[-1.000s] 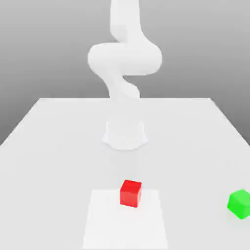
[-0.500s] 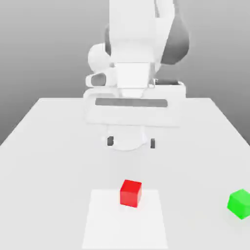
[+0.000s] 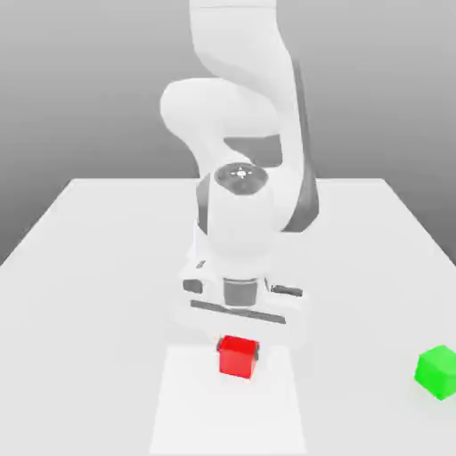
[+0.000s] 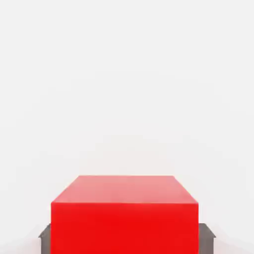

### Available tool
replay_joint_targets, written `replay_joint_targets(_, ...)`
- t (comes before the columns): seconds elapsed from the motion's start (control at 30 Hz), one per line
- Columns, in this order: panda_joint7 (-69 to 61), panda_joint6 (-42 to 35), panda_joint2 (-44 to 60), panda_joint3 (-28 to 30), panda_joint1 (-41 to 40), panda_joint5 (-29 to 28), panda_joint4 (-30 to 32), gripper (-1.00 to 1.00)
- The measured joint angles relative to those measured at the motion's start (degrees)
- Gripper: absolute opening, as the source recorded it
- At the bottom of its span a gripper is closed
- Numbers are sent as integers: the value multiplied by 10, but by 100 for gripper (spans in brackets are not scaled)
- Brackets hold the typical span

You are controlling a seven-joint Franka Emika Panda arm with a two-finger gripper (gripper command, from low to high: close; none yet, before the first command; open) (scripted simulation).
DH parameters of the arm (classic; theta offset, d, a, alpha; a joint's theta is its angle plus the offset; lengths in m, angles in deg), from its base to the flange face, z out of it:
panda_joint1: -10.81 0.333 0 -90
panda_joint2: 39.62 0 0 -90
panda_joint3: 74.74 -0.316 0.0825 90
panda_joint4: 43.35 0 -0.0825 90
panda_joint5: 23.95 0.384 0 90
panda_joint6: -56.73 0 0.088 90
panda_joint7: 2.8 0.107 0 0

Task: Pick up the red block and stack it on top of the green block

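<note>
You are having the small, bright red, matte plain cube (image 3: 237, 357) sitting on the pale square patch (image 3: 223, 414), near its far edge in the exterior view. You are closing the white, two-finger Panda gripper (image 3: 238, 349) on it: the dark grey finger pads (image 4: 45, 240) are pressing against two opposite sides, one pad per side.

Orientation: the red cube is standing upright, showing no distinct long axis. In the exterior view it is turning one broad face mostly toward the camera, slightly askew, with a narrow side face showing toward the exterior view's right. In the hand view its near edge is running parallel to the line between the pads.

Visibility: the white hand is looming over the cube and covering the area just behind it. The pads are showing as dark slivers beside the cube in the exterior view; in the hand view the frame edge is cutting off part of the cube and pads. The small, bright green, matte plain cube (image 3: 437, 371) is pointing a corner toward the camera, its outer side being clipped by the exterior view's right border.

Room: you are having bare, pale tabletop (image 3: 356, 356) lying between the cubes, which are standing well apart. The table's side edges are running well away from the red cube.
</note>
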Motion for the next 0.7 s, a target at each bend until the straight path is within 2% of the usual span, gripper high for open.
replay_joint_targets(0.1,-3,-12,-14,-4,-3,5,2,-100)
replay_joint_targets(0.33,-43,-128,-140,-17,13,43,12,-100)
replay_joint_targets(0.7,-305,-251,-45,-137,200,1,-201,-100)
